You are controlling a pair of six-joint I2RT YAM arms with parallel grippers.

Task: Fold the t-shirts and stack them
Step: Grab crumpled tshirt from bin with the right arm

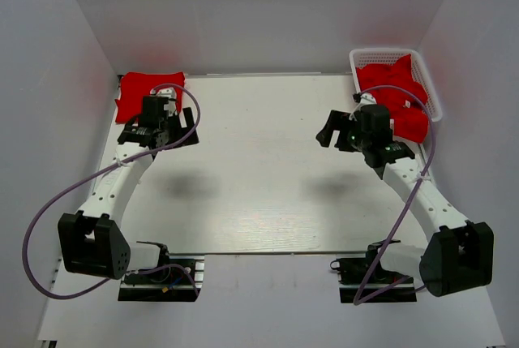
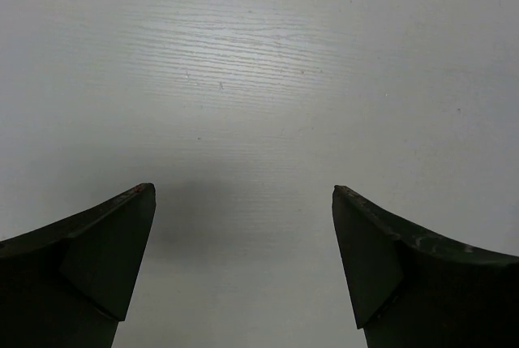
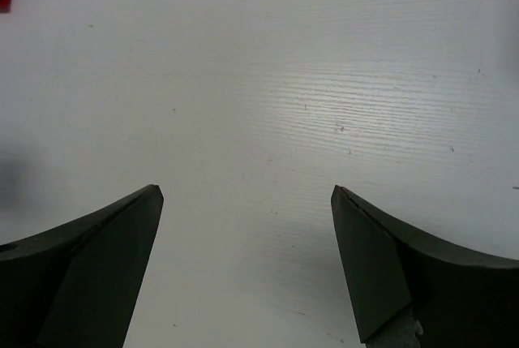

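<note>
Nearest, the middle of the white bench (image 1: pixel 259 169) lies bare between the two arms; this is where a shirt would be spread.

Further out on the left, the left jaws stand spread to their widest with nothing between them; the left wrist view shows only bench under them. On the right, the right jaws are likewise at full gape and hold nothing, hanging over bare bench just beside the basket. A sliver of red shows at the upper left corner of the right wrist view; which shirt it belongs to I cannot tell.

Farthest back, one folded t-shirt (image 1: pixel 138 88) lies in the far left corner of the bench, just beyond the left jaws; in the far right corner a white mesh basket (image 1: pixel 381 53) holds a crumpled heap of t-shirts (image 1: pixel 389 88), bright red and unfolded.

By the look of it, the step in hand is fetching the next shirt from the basket, and the right arm is best placed for it. To do it well: pinch one layer only, near a hem or shoulder at the top of the heap, so no second shirt trails along; lift high enough to clear the basket rim; lay it mid-bench where both arms reach; have the left jaws take the opposite edge and draw it flat before any fold; then set it squarely on the folded one.
</note>
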